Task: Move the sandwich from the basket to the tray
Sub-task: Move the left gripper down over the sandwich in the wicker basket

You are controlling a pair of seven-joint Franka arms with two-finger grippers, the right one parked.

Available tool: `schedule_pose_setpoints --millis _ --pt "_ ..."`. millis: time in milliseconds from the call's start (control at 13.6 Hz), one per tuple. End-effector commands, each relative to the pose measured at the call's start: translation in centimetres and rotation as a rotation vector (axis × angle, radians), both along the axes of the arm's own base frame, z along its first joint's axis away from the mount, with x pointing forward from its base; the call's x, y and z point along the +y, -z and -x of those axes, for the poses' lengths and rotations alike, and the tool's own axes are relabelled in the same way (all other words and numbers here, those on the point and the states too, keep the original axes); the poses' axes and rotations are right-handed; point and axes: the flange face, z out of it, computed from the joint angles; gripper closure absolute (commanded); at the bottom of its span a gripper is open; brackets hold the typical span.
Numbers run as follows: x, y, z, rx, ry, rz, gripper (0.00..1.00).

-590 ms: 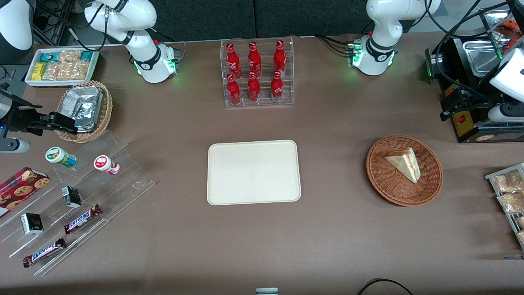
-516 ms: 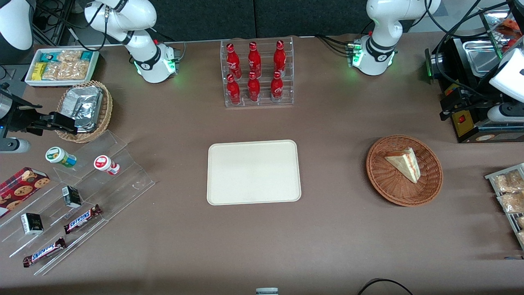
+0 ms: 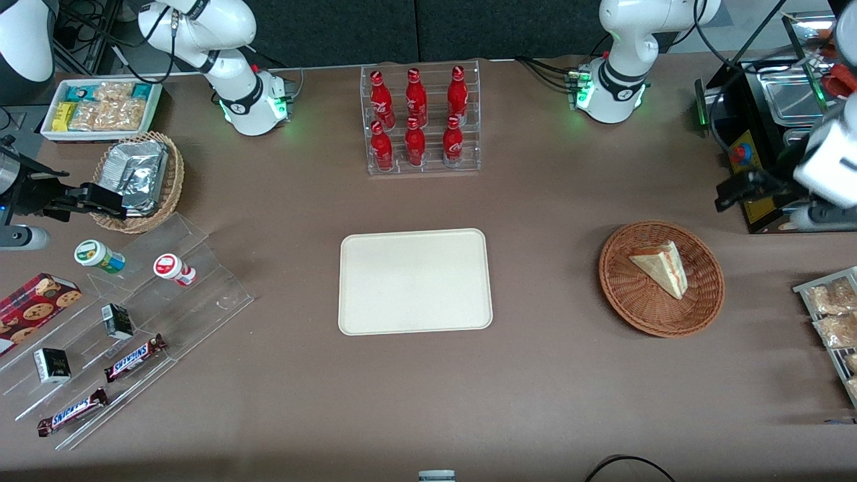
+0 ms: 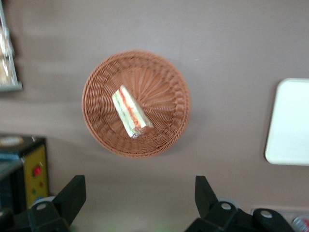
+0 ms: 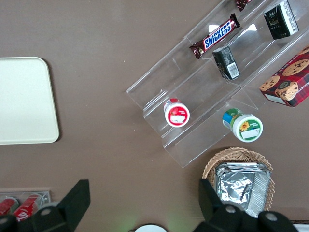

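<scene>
The sandwich (image 3: 661, 267), a pale wedge with red-orange and green layers, lies in the round reddish-brown basket (image 3: 629, 294) toward the working arm's end of the table. The cream tray (image 3: 415, 281) sits bare at the table's middle. My left gripper (image 3: 731, 190) hangs above the table, farther from the front camera than the basket and near a black machine. In the left wrist view the gripper (image 4: 139, 189) is open and empty, with the sandwich (image 4: 130, 112), the basket (image 4: 164, 82) and a corner of the tray (image 4: 289, 125) visible past it.
The black machine (image 3: 770, 114) stands close beside the gripper. A rack of snack packets (image 3: 833, 314) lies near the basket. A rack of red bottles (image 3: 420, 120) stands farther back than the tray. A tan basket of foil packets (image 3: 137, 177) and an acrylic shelf (image 3: 134, 314) sit at the parked arm's end.
My left arm has swung and its gripper has come slightly nearer to the front camera, toward the basket. The sandwich, basket and tray have not moved.
</scene>
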Motion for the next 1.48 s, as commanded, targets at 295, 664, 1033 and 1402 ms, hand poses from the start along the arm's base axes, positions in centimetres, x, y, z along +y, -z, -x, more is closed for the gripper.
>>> schedule_pose_setpoints --millis 295,664,1033,1402 --pt "1.1 14.7 -1.5 -0.002 -0.468 -0.085 0.00" --pt "1.2 22.4 -1.6 0.046 -0.550 -0.101 0.00" --pt "2.6 27.5 -0.3 0.080 -0.562 -0.125 0.00" --pt "4.0 33.5 0.9 0.066 -0.584 -0.123 0.00"
